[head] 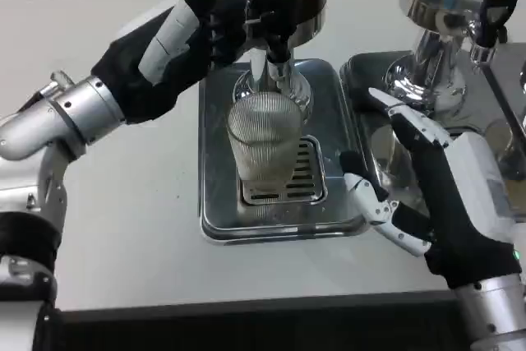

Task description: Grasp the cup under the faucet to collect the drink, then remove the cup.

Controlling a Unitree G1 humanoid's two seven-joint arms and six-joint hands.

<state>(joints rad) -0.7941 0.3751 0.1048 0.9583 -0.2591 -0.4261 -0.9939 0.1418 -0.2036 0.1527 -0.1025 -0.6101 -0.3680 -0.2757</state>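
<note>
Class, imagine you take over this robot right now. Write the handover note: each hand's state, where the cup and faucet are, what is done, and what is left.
Left hand: raised at the faucet, fingers at its lever; whether it grips is unclear.
Right hand: open, fingers spread, beside the drip tray, holding nothing.
Cup: ribbed and clear, standing upright on the tray's grate directly below the faucet.
Done: cup placed under the faucet. Whether drink is flowing, or how full the cup is, cannot be told.
Left: finish collecting the drink, then grasp the cup and take it away.
</note>
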